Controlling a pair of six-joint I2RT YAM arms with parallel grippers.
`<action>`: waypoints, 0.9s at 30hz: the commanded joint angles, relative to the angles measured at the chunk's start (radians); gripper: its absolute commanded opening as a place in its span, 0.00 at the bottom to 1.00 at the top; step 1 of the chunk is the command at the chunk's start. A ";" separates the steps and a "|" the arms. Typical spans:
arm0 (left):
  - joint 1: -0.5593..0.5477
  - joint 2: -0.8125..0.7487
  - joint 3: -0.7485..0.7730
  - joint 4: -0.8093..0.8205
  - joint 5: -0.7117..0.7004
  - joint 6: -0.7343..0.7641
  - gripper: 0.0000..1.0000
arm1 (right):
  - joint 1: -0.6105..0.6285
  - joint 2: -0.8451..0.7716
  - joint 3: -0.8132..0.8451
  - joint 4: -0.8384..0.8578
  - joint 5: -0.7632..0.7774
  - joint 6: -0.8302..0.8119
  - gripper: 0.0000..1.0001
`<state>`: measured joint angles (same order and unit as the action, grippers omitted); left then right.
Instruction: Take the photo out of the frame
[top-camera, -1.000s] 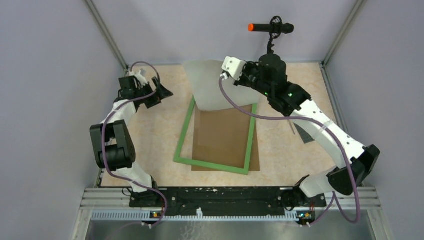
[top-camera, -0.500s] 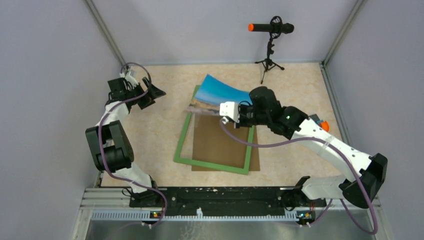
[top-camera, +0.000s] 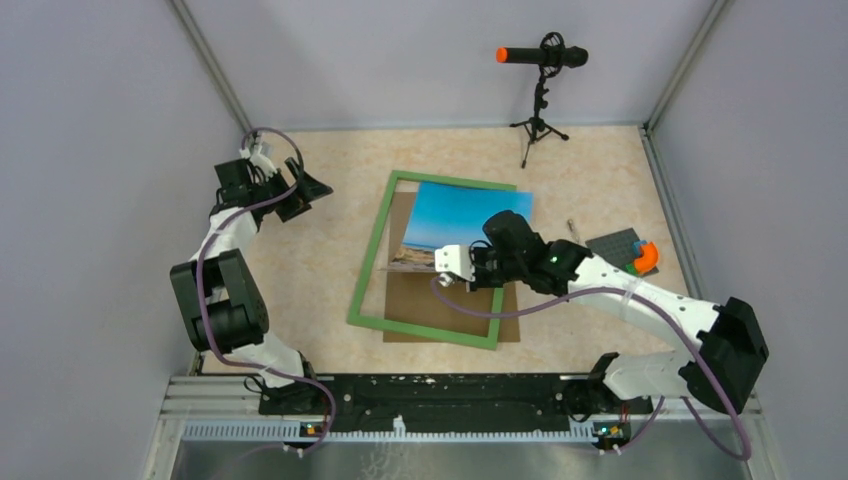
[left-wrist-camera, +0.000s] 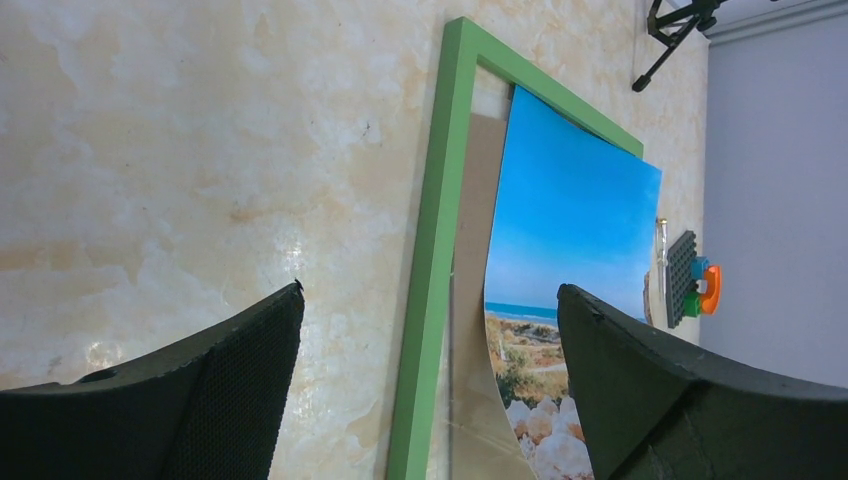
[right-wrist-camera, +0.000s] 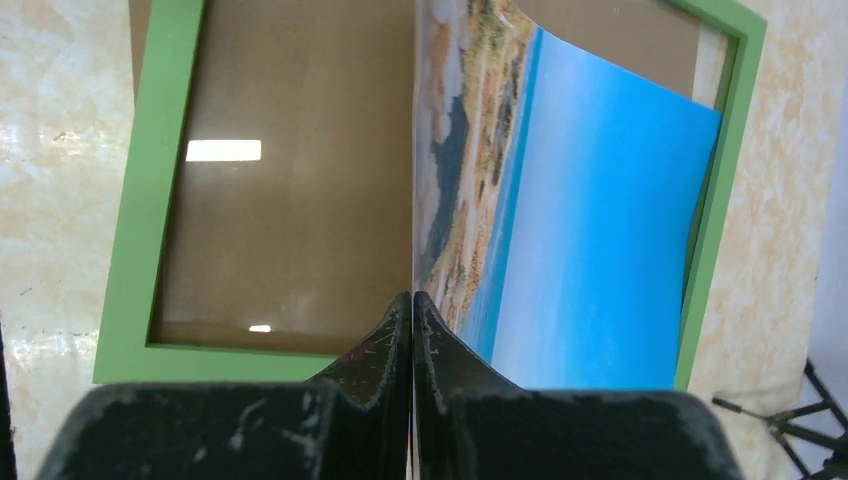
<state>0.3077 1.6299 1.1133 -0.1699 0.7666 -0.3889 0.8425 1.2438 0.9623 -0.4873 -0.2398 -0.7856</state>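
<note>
Top external view: the frame (top-camera: 368, 265) is seen lying flat in the middle of the bench (top-camera: 310, 260), green border up. A brown backing board (top-camera: 445, 305) underneath sticks out past the border toward the near right corner. The photo (top-camera: 462, 212) is laid picture side up across the far half of the frame. Its blue sky end is spread over the border at the far right corner, while its rocky end is raised off the board.

That rocky edge is pinched by the right gripper (top-camera: 447, 268). In the right wrist view the sheet is caught between the closed fingertips (right-wrist-camera: 385, 330), and from there it is curved away over the brown panel.

The left gripper (top-camera: 305, 188) is held near the far left corner, well apart from the frame. Its jaws are spread wide and nothing is held between them. In the left wrist view the frame's long side and the curled photo are seen between the two black fingers (left-wrist-camera: 230, 380).

A microphone on a tripod (top-camera: 540, 60) is stood at the far edge. A grey baseplate with bricks (top-camera: 620, 247) is placed near the right edge.
</note>
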 joint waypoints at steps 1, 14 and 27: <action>0.000 -0.058 -0.018 0.015 0.001 0.022 0.99 | 0.097 0.034 -0.003 0.086 0.046 -0.087 0.00; 0.000 -0.092 -0.031 -0.020 -0.005 0.072 0.99 | 0.191 0.086 -0.097 0.139 0.171 -0.215 0.02; -0.046 -0.110 0.024 -0.239 -0.016 0.481 0.99 | 0.190 0.049 -0.002 -0.001 0.105 -0.092 0.81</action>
<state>0.2863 1.5768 1.0874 -0.2970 0.7460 -0.1295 1.0279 1.3273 0.8829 -0.4500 -0.0975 -0.9245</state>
